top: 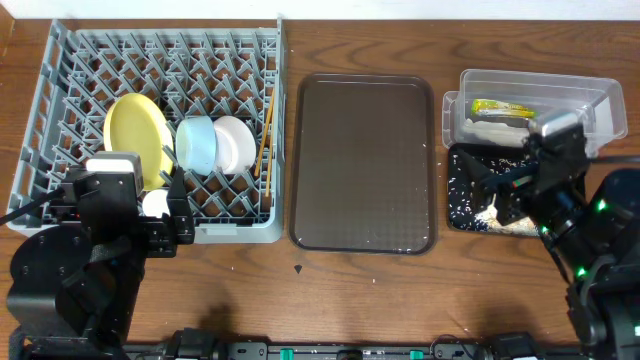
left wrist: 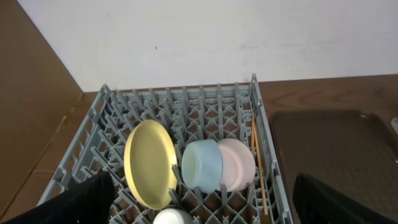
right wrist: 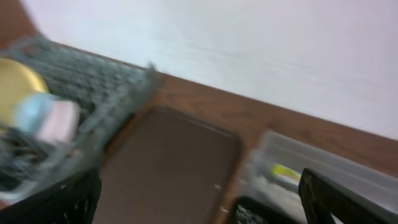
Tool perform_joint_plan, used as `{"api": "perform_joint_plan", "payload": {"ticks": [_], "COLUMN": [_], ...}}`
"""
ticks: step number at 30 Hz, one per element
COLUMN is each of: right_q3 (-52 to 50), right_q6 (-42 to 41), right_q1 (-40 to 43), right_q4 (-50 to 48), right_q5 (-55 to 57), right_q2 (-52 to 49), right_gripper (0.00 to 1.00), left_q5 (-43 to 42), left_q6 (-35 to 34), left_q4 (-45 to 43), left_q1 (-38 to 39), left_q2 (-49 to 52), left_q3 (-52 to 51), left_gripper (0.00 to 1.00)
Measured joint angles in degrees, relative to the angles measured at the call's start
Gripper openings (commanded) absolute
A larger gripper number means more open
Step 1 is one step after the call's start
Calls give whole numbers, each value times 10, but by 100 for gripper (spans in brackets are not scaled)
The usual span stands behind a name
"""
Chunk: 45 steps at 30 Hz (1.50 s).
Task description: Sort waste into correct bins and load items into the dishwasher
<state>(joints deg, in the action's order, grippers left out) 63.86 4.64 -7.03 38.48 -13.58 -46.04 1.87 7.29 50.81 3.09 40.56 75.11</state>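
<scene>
Dishes stand loaded in the grey dish rack (top: 60, 60), which fills the left end of the wooden worktop (top: 330, 300). We see the yellow plate (top: 135, 130) upright on its edge among the pegs, with the light blue bowl (top: 196, 143) tipped on its side just right of it and the white bowl (top: 240, 143) nested against the blue one. The two chopsticks (top: 266, 135) lie along the rack's right wall, and the small white cup (top: 155, 204) sits near the rack's front edge, partly hidden by the left arm. The left gripper (left wrist: 202, 199) hangs over that front part of the rack; in the left wrist view its fingers sit at the two lower corners, spread wide with nothing between them. The dark brown serving tray (top: 365, 160) lies in the middle of the worktop, beside the rack. At the right, the clear tub (top: 600, 95) holds the green-and-orange wrapper (top: 502, 108) and the crumpled white paper (top: 500, 130). The black tray (top: 460, 190) lies just in front of the tub, with pale crumbs (top: 520, 228) scattered inside it. The right gripper (right wrist: 199, 180) hovers over this black tray; the right wrist view is blurred, yet we can make out its fingers well apart and holding nothing.
</scene>
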Motion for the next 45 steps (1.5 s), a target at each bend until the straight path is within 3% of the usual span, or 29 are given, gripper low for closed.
{"api": "perform_joint_plan", "payload": {"ticks": [6, 14, 24, 28, 45], "right_q3": [-164, -384, -601, -633, -635], "right_q6": [27, 42, 49, 49, 49], "right_q1": [45, 58, 58, 58, 56], "right_q4": [-14, -159, -329, -366, -359], "right_q5": [21, 24, -10, -14, -17], "right_q2": [98, 297, 443, 452, 453], "right_gripper": [99, 99, 99, 99, 99], "left_q5": [0, 0, 0, 0, 0], "left_q6": [0, 0, 0, 0, 0], "left_q4": [0, 0, 0, 0, 0], "left_q1": [0, 0, 0, 0, 0], "left_q2": [0, 0, 1, 1, 1], "left_q3": [0, 0, 0, 0, 0], "left_gripper": [92, 92, 93, 93, 93]}}
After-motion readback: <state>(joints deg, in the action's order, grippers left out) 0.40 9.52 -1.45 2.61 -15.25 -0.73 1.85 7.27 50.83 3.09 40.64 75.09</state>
